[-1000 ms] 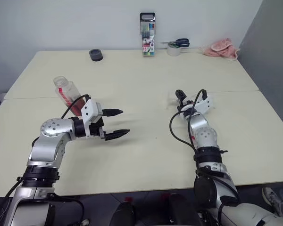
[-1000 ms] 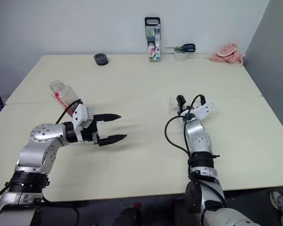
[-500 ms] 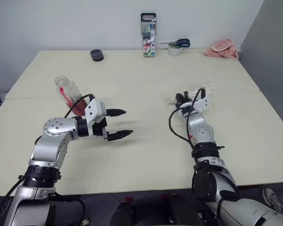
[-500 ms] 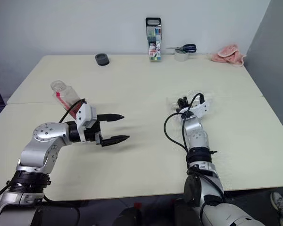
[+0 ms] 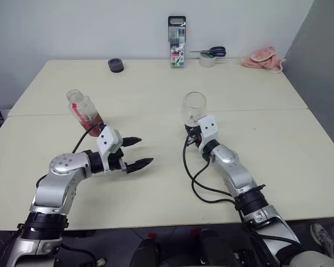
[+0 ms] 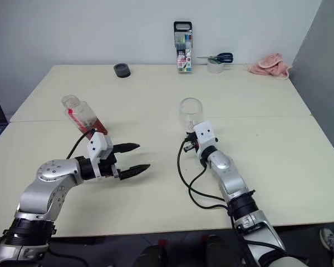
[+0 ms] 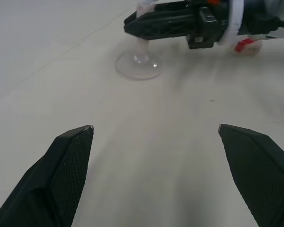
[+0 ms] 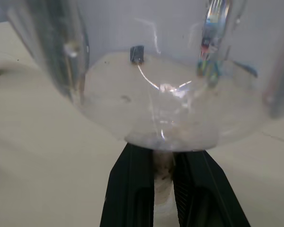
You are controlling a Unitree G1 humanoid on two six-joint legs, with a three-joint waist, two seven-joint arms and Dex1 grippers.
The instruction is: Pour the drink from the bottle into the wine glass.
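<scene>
Step in hand: moving the glass, held upright mid-desk, clear and empty, right gripper clamped on its stem just under the bowl. Left gripper hung empty, fingers wide apart, near the uncapped bottle, which stood upright at desk left with reddish drink low inside. Next, probably: left gripper must grasp the bottle

Even bright light, soft shadows; wrist views slightly blurred, perhaps.
</scene>
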